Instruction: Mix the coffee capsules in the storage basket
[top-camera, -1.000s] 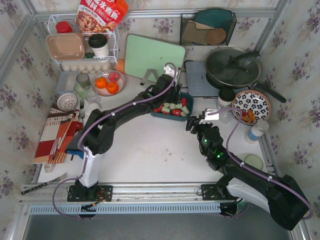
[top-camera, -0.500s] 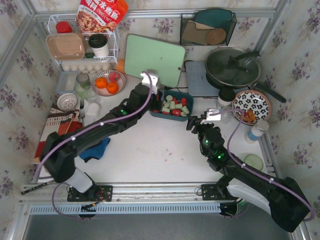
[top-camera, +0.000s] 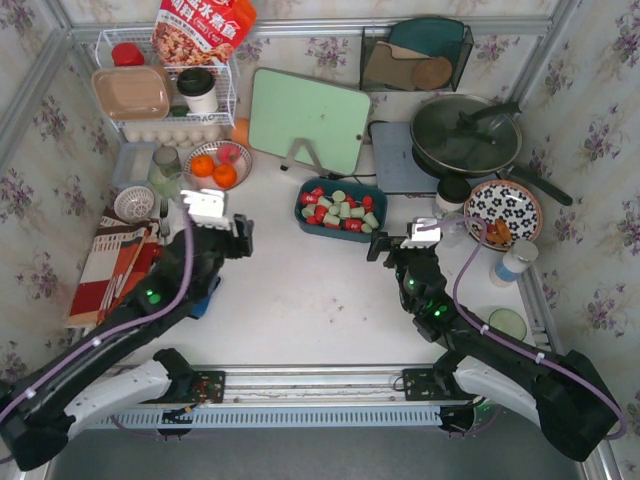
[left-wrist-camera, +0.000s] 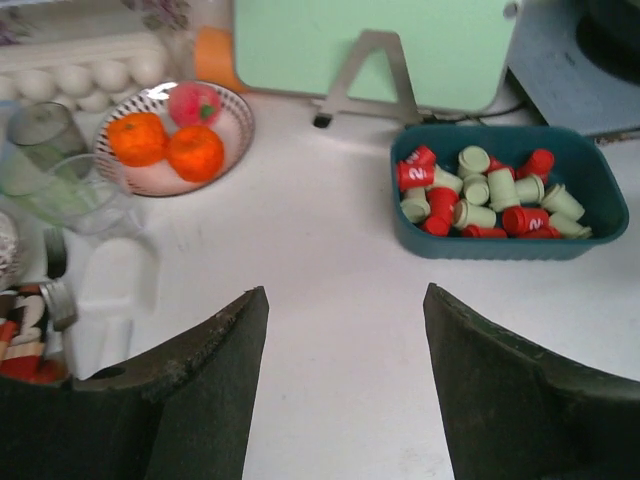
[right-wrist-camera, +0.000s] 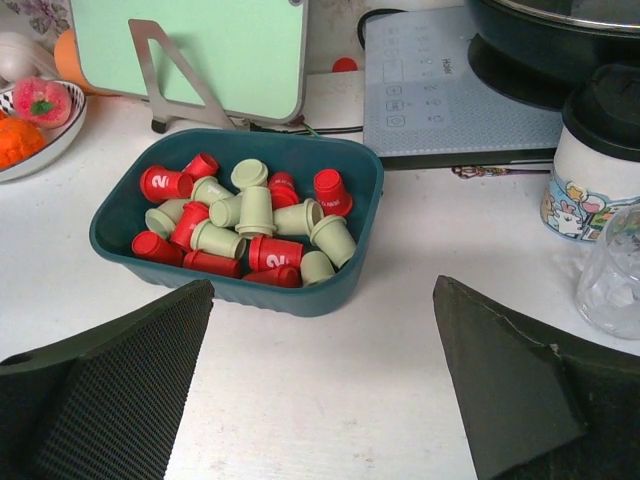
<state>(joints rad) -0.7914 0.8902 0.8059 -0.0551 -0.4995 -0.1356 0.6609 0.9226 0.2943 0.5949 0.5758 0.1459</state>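
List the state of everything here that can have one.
left gripper, jaws open, empty
right gripper, jaws open, empty
storage basket, upright, holding the capsules
coffee capsules, red and green jumbled together
pan, covered
cutting board, propped upright

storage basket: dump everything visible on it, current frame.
The storage basket is a dark teal rectangular bin, plastic by its look, with rounded corners and low walls. It sits upright on the white table, just in front of the green cutting board. Red and pale green coffee capsules lie jumbled inside. Nothing else touches it.
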